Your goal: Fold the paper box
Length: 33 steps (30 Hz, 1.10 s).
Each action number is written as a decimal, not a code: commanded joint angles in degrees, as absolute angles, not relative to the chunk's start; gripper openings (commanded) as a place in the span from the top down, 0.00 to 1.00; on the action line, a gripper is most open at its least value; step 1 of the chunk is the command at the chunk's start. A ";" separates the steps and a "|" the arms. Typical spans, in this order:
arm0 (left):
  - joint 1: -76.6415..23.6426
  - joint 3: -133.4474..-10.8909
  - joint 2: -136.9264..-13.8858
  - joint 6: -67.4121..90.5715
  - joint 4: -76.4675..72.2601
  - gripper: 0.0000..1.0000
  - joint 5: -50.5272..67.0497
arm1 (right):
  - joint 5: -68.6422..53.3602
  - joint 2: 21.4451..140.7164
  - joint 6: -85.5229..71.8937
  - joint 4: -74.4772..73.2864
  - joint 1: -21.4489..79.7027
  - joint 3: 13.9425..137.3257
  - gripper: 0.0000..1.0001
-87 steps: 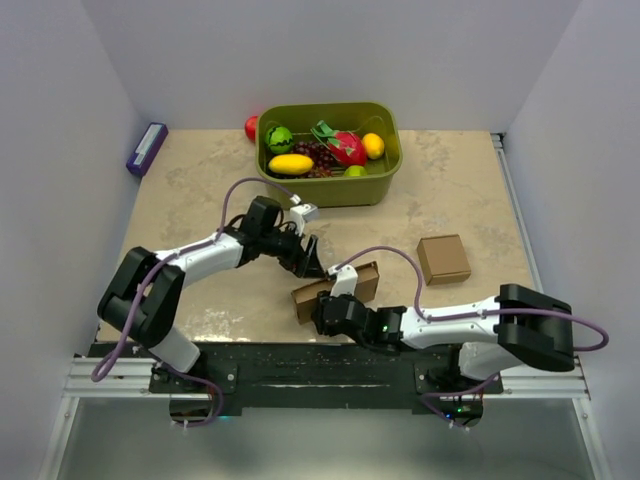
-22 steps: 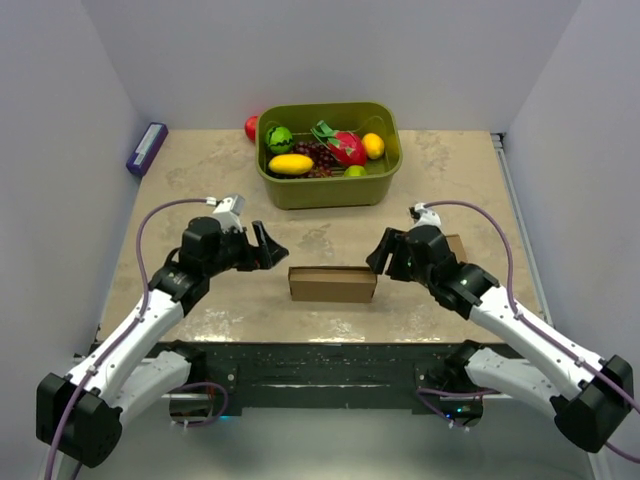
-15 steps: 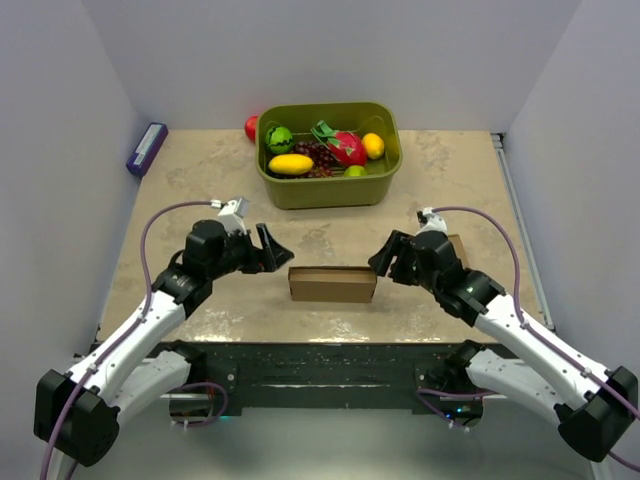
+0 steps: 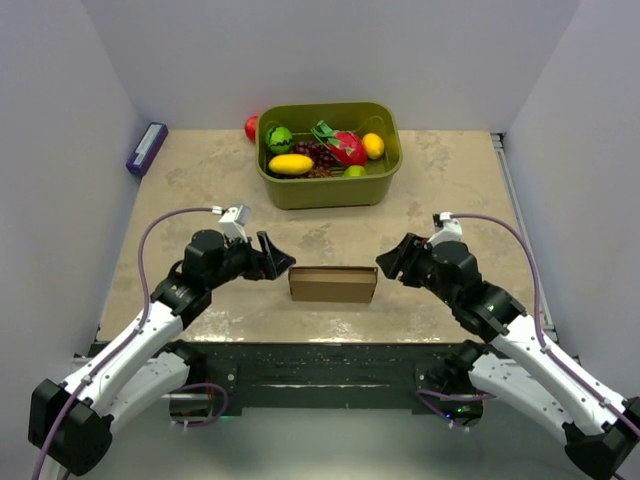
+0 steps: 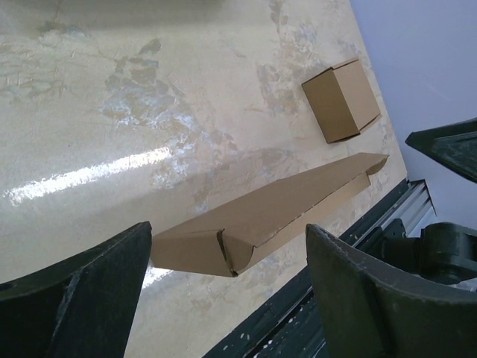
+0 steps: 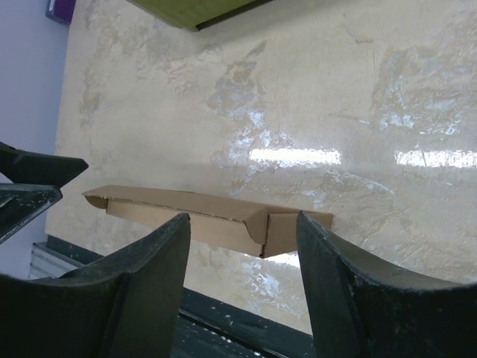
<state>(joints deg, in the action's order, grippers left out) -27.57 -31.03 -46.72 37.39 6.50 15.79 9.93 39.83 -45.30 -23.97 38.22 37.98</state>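
Note:
The paper box [image 4: 333,284] stands open and long on the table, near the front edge between both arms. My left gripper [image 4: 273,263] hovers just off its left end, open and empty. At the right end my right gripper [image 4: 388,262] is open and empty too. In the left wrist view the paper box [image 5: 268,216] runs away from the open gripper [image 5: 229,246], with its folded end nearest. The right wrist view has the paper box [image 6: 186,212] beyond the spread fingers [image 6: 141,291], not touching them.
A green bin [image 4: 329,190] of toy fruit stands at the back centre, with a red fruit [image 4: 250,127] beside it. A purple object [image 4: 147,148] lies at the back left. A small cardboard cube [image 5: 341,100] sits right of the paper box, hidden behind my right arm from above.
The paper box, earlier tilted under both grippers, now lies straight and free. Over the last second the right gripper drew back slightly from its right end; the right jaws narrowed a little.

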 commanded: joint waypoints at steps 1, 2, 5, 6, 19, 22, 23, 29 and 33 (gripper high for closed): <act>-28.04 -31.90 -47.81 35.94 5.01 0.13 16.17 | 11.08 40.60 -41.66 -25.31 38.23 39.29 0.42; -28.21 -32.08 -48.16 36.30 5.10 0.14 16.08 | 10.64 40.52 -42.36 -25.23 38.15 39.20 0.43; -28.56 -31.12 -47.47 36.12 3.52 0.14 16.52 | 8.53 39.38 -42.36 -22.77 38.06 37.27 0.47; -28.74 -30.68 -47.11 35.86 2.04 0.14 16.87 | 7.74 39.11 -41.93 -22.24 38.23 36.22 0.48; -30.15 -31.72 -47.63 28.74 3.51 0.22 16.88 | 7.38 40.08 -37.27 -19.34 40.34 34.72 0.61; -30.32 -32.25 -47.90 28.83 4.31 0.23 15.82 | 8.87 40.95 -37.09 -18.99 41.74 34.89 0.63; -30.41 -32.17 -47.90 28.92 4.22 0.23 15.82 | 9.31 41.22 -37.09 -18.90 42.71 34.98 0.64; -30.94 -32.17 -47.99 29.00 4.13 0.27 15.82 | 14.58 43.85 -38.05 -19.42 47.19 35.95 0.67; -31.46 -32.52 -47.99 28.39 4.83 0.29 15.29 | 17.40 44.91 -38.93 -20.48 47.73 36.21 0.69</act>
<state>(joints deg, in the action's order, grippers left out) -30.74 -30.11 -48.05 30.33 5.32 16.16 12.69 44.36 -38.46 -21.19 47.24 35.00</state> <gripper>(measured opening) 0.725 0.320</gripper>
